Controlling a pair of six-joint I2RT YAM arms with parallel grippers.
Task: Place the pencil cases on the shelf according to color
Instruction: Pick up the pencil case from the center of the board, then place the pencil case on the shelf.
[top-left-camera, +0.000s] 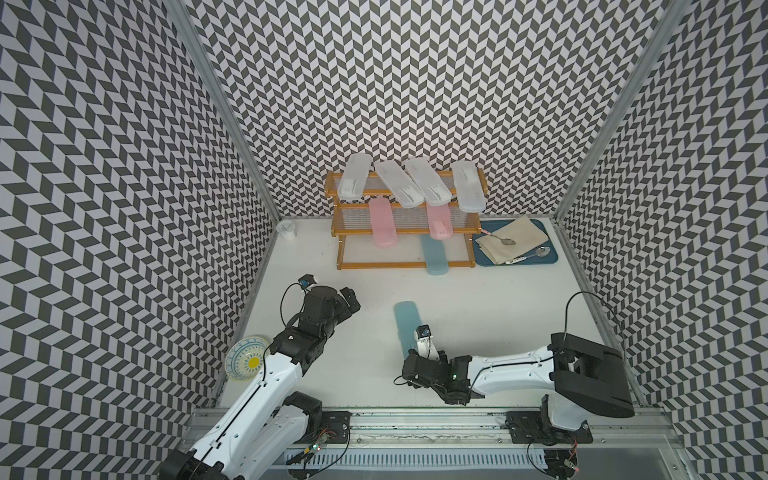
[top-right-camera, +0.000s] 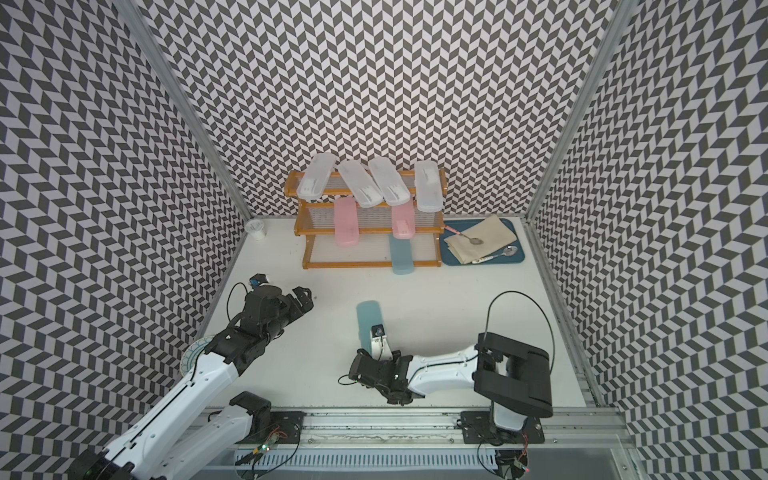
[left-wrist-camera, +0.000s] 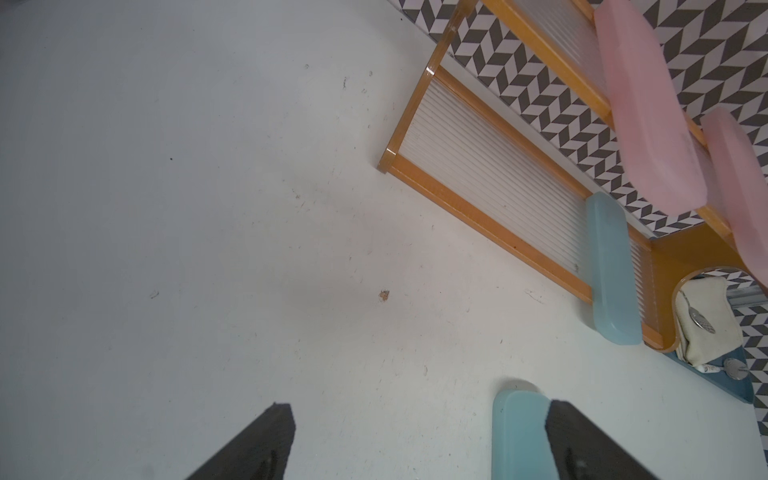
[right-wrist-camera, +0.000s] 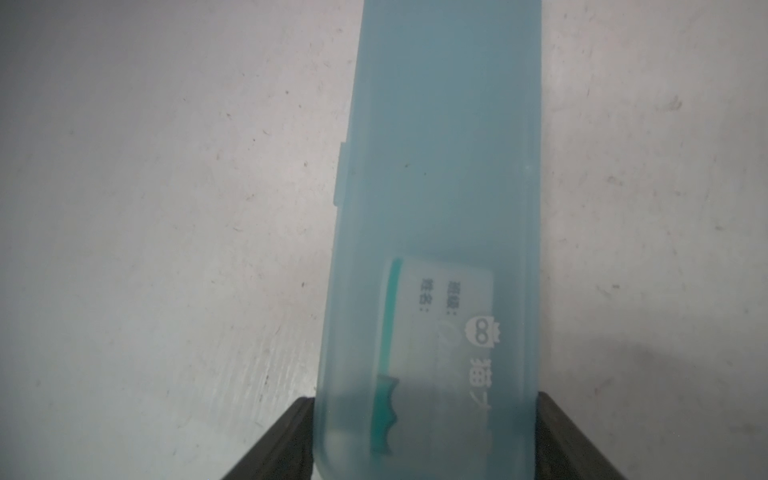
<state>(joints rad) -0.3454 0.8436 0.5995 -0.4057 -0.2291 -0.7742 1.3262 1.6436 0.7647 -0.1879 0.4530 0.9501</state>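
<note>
The right gripper (right-wrist-camera: 424, 397) is clamped on a teal-blue pencil case (right-wrist-camera: 440, 166), one black finger pressed against each long side just short of its rounded near end. The case is translucent plastic, long and flat, with a small clasp tab on one long side and, near the gripped end, a white label with printed characters, a green stripe and a little owl-like logo. It lies flat on the white table (top-left-camera: 498, 316), about midway between the side edges and nearer the front edge than the back. Its long axis runs front to back, with the free end pointing toward the shelf (top-left-camera: 405, 264) and leaning slightly to the left. The left gripper (left-wrist-camera: 417, 407) hovers near the left edge, well apart from this case, its fingers spread wide. The orange-brown shelf stands at the back edge against the wall. On its bottom tier a second teal-blue case (top-left-camera: 434, 257) lies front to back, its near end overhanging the front rail. Two pink cases (top-left-camera: 383, 224) sit on the middle tier and four frosted white cases (top-left-camera: 432, 187) lean across the top tier. A blue tray (top-left-camera: 548, 255) with a beige cloth lies in the back right corner.
</note>
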